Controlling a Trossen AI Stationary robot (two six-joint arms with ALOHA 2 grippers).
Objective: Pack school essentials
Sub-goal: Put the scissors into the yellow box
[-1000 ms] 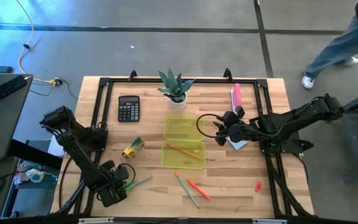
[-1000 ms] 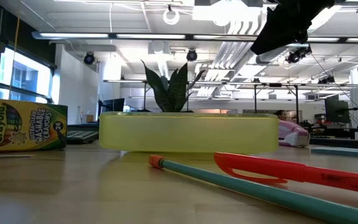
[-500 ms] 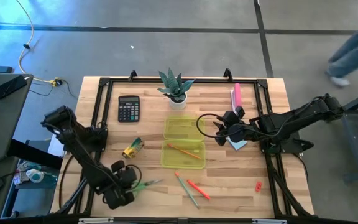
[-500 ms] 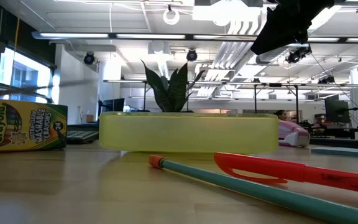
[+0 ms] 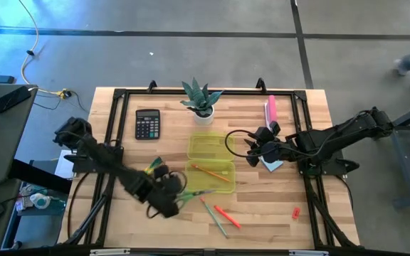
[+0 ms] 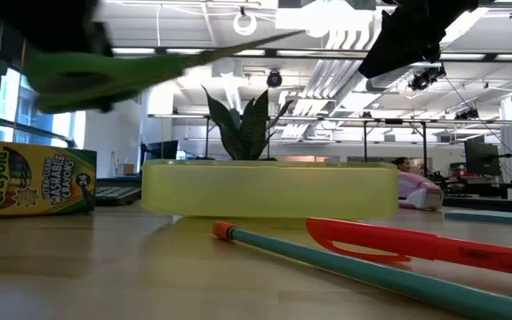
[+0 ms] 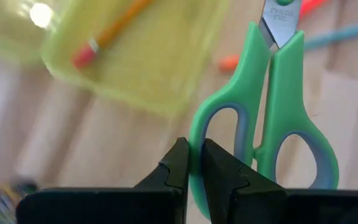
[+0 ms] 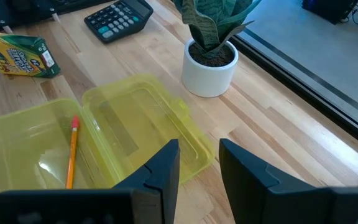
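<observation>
From above we see the left pincer (image 5: 168,201) clamped on the green-handled scissors (image 5: 191,193), carried near the front corner of the yellow open case (image 5: 209,178), which holds a wooden pencil (image 5: 212,173). The crayon box (image 5: 152,168) lies just beside the left arm, and the green pen (image 5: 213,216) and orange pen (image 5: 227,215) lie on the counter (image 5: 262,213) just in front of the case. The calculator (image 5: 147,124) and potted plant (image 5: 202,99) stand toward the far edge, the pink bar (image 5: 271,112) near the far right corner, and the small red piece (image 5: 296,212) lies alone near the right front, with bare wood around it. The right pincer (image 5: 251,150) hangs beside the case's right end, its arm over a light-blue notepad (image 5: 273,163). At counter level, the scissors (image 6: 105,71) cross blurred above the crayon box (image 6: 34,182), with the case (image 6: 269,188) and plant (image 6: 243,124) behind the two pens (image 6: 398,240). In the left wrist view the fingers (image 7: 179,165) pinch one scissor handle loop (image 7: 253,124) over the case corner (image 7: 135,56). In the right wrist view that pincer's fingers (image 8: 166,168) stand slightly apart, holding nothing, above the case (image 8: 117,137), with the white plant pot (image 8: 210,68), calculator (image 8: 118,17) and crayon box (image 8: 20,53) beyond.
</observation>
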